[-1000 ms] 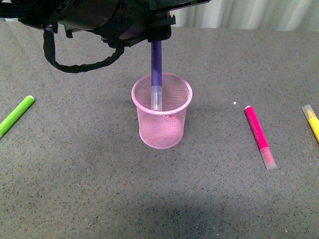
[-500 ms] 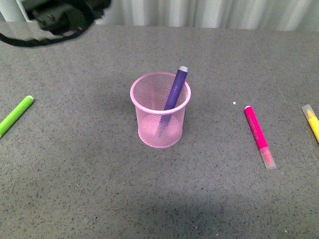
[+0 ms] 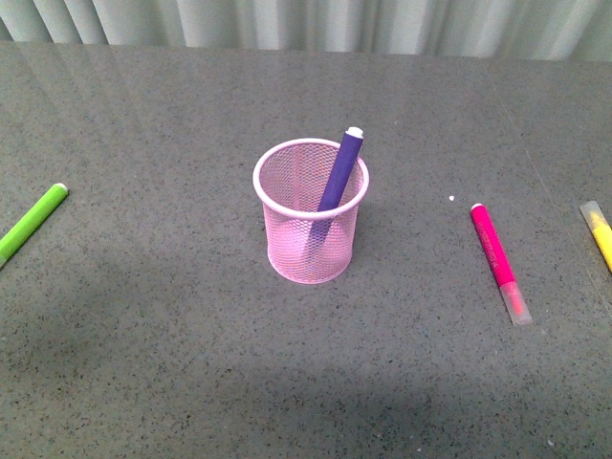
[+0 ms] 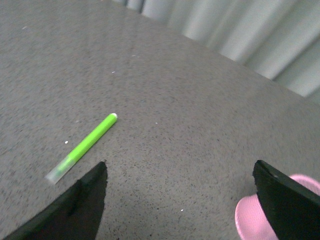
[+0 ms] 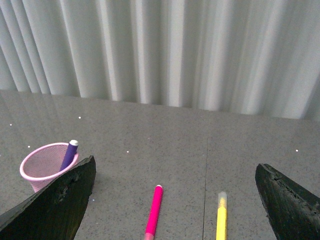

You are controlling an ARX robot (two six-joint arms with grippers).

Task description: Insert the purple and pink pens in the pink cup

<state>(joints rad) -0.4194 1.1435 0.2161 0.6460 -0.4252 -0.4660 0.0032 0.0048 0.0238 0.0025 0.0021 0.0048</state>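
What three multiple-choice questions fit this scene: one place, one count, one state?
1. Where is the purple pen? A) standing in the pink cup B) lying beside it C) held by a gripper
2. How many markers lie on the table? A) one B) three C) five
3. How is the left gripper? A) shut on a pen B) shut on the cup C) open, empty
Answers: 1 A, it leans on the cup's rim; 2 B, green marker, pink pen, yellow marker; 3 C, its jaws stand wide apart with nothing between.
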